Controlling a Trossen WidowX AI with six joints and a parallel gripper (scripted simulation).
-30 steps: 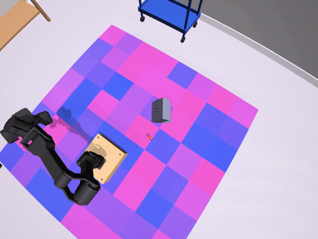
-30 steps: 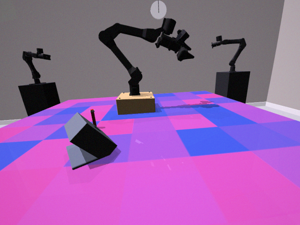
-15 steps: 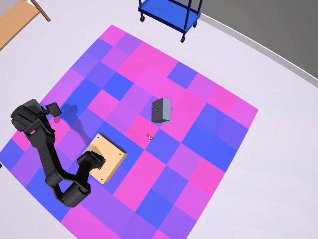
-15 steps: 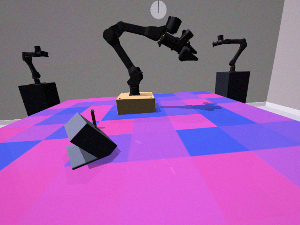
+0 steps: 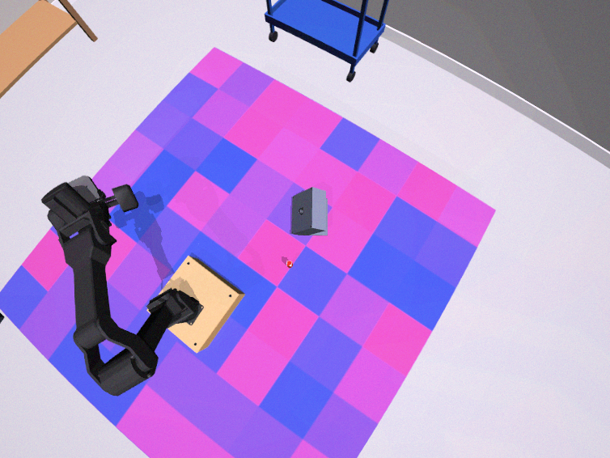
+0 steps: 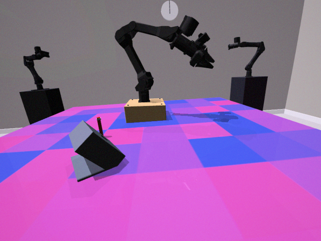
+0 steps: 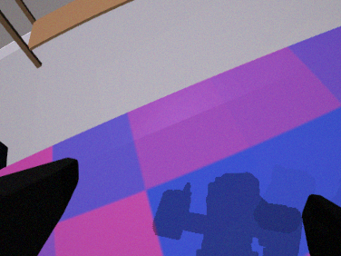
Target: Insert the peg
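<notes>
The peg [image 5: 289, 264] [image 6: 100, 127] stands upright on the table, slim and dark red-brown with a red top and a pale band. Its cross-section is too small to tell. The sloped panel [image 5: 309, 222] [image 6: 99, 150] is a grey block tilted on a base plate. Its dark face shows one small hole [image 5: 301, 210]. In the exterior view the panel stands in front of the peg. My gripper [image 6: 213, 64] [image 7: 192, 190] is open and empty, high above the table and far from peg and panel. The wrist view shows neither of them.
The arm's wooden base block [image 5: 216, 300] [image 6: 145, 114] stands to one side of the peg. A blue cart [image 5: 315, 24] and a wooden bench [image 5: 34, 44] [image 7: 68, 23] are off the table. Two other arms stand on black pedestals [image 6: 38, 106] [image 6: 246, 90] behind.
</notes>
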